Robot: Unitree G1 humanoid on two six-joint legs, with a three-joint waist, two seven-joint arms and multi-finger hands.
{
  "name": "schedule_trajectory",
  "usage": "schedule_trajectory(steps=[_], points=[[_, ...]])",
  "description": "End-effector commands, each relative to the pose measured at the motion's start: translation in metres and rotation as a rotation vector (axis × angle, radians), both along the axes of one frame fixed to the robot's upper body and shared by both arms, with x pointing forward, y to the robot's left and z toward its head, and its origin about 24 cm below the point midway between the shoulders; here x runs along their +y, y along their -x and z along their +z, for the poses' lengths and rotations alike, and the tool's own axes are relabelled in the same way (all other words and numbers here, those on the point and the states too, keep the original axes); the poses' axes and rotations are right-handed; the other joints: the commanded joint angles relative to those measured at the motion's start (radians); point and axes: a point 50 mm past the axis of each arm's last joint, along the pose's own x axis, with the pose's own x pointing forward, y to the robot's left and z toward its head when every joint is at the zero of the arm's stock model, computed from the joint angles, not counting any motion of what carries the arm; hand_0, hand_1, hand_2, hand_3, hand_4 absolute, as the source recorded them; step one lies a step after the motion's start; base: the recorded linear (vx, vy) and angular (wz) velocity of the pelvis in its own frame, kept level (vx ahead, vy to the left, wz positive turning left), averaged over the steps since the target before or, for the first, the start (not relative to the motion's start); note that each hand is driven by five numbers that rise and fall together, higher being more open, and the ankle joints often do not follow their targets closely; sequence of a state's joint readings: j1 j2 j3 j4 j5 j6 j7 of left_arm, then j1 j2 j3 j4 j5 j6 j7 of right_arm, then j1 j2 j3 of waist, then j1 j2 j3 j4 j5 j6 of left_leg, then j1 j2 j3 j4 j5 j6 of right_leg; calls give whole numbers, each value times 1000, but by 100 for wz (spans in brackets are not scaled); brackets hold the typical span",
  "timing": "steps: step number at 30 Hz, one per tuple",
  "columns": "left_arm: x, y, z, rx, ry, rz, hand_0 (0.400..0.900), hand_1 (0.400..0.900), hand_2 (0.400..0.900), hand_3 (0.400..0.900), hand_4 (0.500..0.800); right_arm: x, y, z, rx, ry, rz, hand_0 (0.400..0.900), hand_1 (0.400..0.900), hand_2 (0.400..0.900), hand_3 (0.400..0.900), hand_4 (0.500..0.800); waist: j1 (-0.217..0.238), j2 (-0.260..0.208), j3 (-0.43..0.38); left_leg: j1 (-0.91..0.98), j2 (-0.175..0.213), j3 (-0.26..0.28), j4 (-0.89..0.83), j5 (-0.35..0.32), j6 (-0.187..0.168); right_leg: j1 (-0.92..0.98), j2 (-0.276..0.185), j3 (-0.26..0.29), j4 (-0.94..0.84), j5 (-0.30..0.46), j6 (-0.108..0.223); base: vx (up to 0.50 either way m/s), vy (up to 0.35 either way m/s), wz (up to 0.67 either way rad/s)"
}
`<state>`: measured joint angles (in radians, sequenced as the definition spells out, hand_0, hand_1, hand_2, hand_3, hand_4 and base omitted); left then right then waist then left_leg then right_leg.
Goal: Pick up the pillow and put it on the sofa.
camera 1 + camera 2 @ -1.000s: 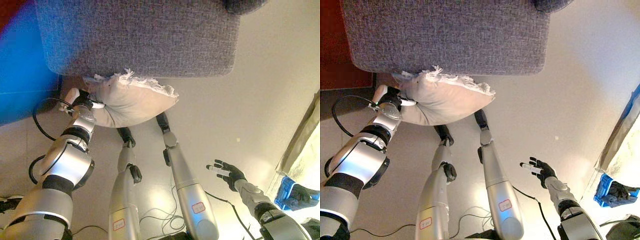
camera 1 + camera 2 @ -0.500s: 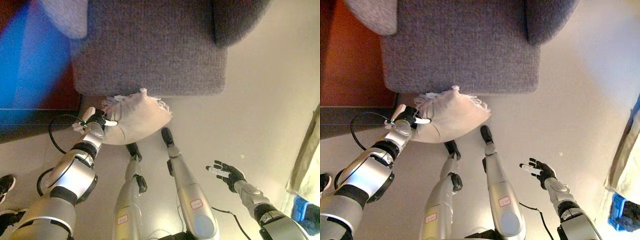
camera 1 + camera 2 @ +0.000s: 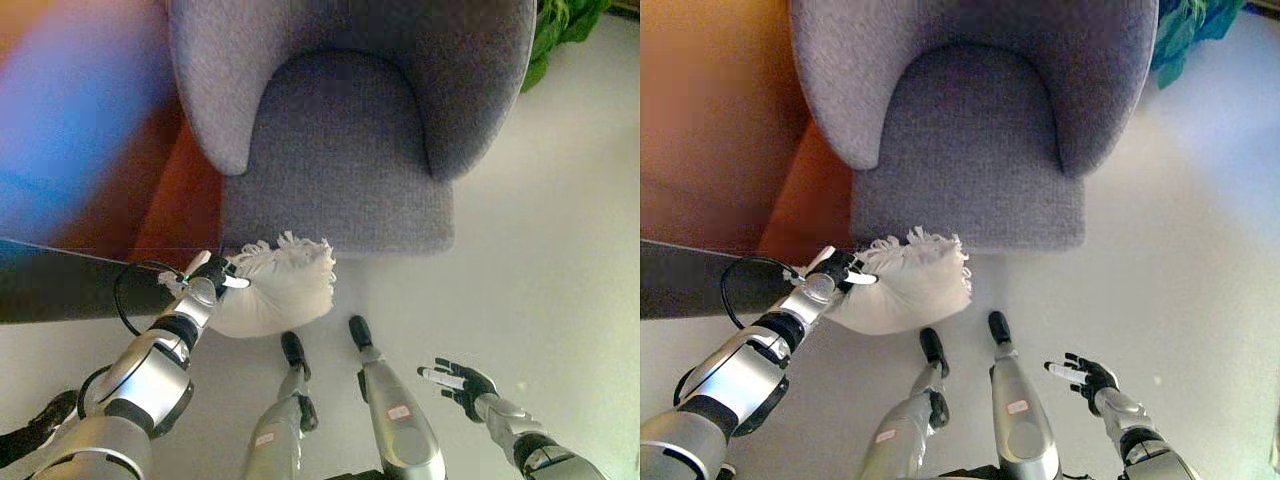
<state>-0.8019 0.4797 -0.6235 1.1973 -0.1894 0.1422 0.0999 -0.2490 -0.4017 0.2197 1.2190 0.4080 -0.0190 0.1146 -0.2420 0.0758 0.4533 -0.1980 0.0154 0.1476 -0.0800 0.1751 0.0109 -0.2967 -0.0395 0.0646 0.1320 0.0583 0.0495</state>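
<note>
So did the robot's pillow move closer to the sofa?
Cannot tell: the camera shifted. The pillow, gripped by the left hand, hangs by the sofa's front edge in every picture.

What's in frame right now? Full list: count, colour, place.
sofa: one, grey fabric, curved back and arms, top centre, seat bare
pillow: one, cream with a fringed edge, held off the floor just in front of the sofa's front left corner
plant: one, green leaves, top right corner behind the sofa
floor: pale, right and bottom; red-orange area left of the sofa
left hand: one, dark, curled on the pillow's left edge
right hand: one, dark, fingers spread, empty, lower right above the floor
</note>
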Motion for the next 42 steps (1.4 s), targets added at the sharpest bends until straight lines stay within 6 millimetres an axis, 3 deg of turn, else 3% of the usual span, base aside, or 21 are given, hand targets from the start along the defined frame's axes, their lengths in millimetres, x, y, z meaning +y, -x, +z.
schedule_trajectory(steps=[1, 10, 14, 17, 26, 27, 35, 42], points=[[18, -10, 30, -119, -5, 35, 400, 400, 400, 400, 500, -23, 53, -15, 156, 77, -49, 900, 900, 900, 900, 800, -11, -8, -147, 56, -41, -4, 72, -108, -59, 64, 13, -29, -49, 0, 24, 187, -8, 4], [16, 11, -1, 6, 8, -60, 400, 400, 400, 400, 500, -26, 107, -31, 303, 76, -146, 900, 900, 900, 900, 800, 2, 24, -287, 206, -56, -17, 51, -143, -48, 231, 12, -36, -110, -4, 27, 194, -31, 5], [16, 14, -2, 25, -4, -113, 400, 400, 400, 400, 500, -26, 115, -33, 331, 69, -184, 900, 900, 900, 900, 800, 11, 35, -325, 252, -59, -17, 20, -141, -47, 273, 15, -35, -143, 10, 33, 86, -27, 2], [18, 10, 9, 23, -54, -186, 400, 400, 400, 400, 500, -28, 116, -33, 334, 68, -212, 900, 900, 900, 900, 800, 16, 43, -344, 273, -62, -20, 8, -143, -45, 295, 16, -35, -152, 12, 36, 29, -6, 6], [24, -22, 112, -78, -240, -370, 400, 400, 400, 400, 500, -32, 127, -33, 353, 54, -312, 900, 900, 900, 900, 800, 24, 51, -390, 321, -65, -21, -1, -152, -43, 349, 12, -43, -177, 22, 46, 35, -24, 7], [26, -26, 132, -96, -287, -378, 400, 400, 400, 400, 500, -32, 130, -33, 362, 48, -328, 900, 900, 900, 900, 800, 22, 53, -397, 327, -64, -20, -2, -154, -42, 353, 12, -43, -179, 23, 49, 66, -55, 4], [38, -36, 236, -208, -419, -308, 400, 400, 400, 400, 500, -34, 146, -35, 388, 22, -430, 900, 900, 900, 900, 800, 0, 81, -424, 341, -65, -15, -7, -157, -44, 364, 16, -26, -196, 38, 67, 56, -42, -2], [48, -31, 277, -274, -525, -259, 400, 400, 400, 400, 500, -32, 159, -37, 407, 4, -503, 900, 900, 900, 900, 800, -13, 94, -433, 341, -63, -7, -7, -159, -44, 359, 24, -4, -201, 46, 77, 41, -40, -7]])
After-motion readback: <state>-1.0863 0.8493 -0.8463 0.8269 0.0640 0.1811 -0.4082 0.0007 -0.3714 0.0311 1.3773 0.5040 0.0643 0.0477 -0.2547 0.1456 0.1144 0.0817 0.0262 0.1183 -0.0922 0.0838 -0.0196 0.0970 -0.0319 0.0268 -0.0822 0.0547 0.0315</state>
